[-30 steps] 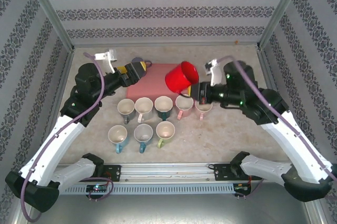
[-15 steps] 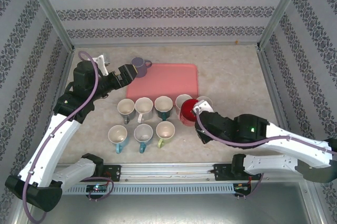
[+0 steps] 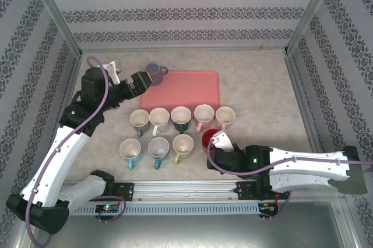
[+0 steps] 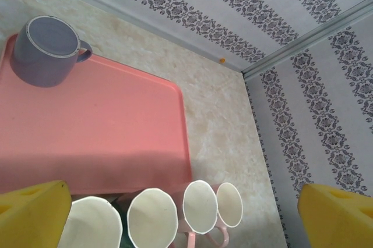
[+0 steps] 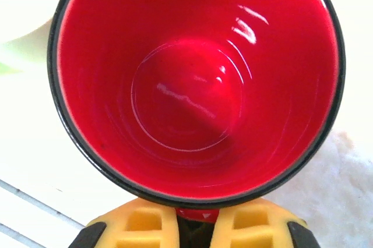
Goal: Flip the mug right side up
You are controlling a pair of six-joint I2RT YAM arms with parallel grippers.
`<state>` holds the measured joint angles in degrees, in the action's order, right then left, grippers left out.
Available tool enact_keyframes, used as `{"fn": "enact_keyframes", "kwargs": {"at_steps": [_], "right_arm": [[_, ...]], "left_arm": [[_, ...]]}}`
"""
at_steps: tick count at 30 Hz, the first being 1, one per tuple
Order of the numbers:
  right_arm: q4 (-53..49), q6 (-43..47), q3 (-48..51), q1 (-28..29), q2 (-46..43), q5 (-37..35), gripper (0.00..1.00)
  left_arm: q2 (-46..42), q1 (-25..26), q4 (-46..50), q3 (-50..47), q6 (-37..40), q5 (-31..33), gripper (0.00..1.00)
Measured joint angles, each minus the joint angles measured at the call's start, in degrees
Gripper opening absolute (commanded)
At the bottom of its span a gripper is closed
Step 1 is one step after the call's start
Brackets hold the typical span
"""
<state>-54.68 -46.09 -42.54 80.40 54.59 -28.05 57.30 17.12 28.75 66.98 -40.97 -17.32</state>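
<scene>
Though upright — mug (image 5: 198, 85) in right jaws

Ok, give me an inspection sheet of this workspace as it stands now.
Surface: beige marbled table, no spills seen.
Job's things: red mug mouth up, at the front row's right end; purple mug base up on a corner of the pink tray.
Clutter: eight pastel mugs upright in two rows, five behind and three in front.
Tools: left tool open, beside the tray's left edge near the purple mug; right tool shut on the red mug.
Cables: purple cable along the left arm, clear of the mugs.
Surroundings: striped patterned walls, metal frame posts.
</scene>
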Motion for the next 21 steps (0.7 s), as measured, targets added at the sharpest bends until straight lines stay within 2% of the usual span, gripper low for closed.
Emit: {"fn": "enact_keyframes", "kwargs": {"at_steps": [7,21], "right_arm": [[8.81,-0.72,4.31,0.00,6.58,-0.61,0.00],[20.22,-0.92,8.87,-0.04,10.78,0.00,0.00]], "left_arm": [[0.72,-0.02,0.02,-0.02,-0.42,0.00,1.00],[1.16,0.00,1.03,-0.02,-0.42,0.26,1.00]]}}
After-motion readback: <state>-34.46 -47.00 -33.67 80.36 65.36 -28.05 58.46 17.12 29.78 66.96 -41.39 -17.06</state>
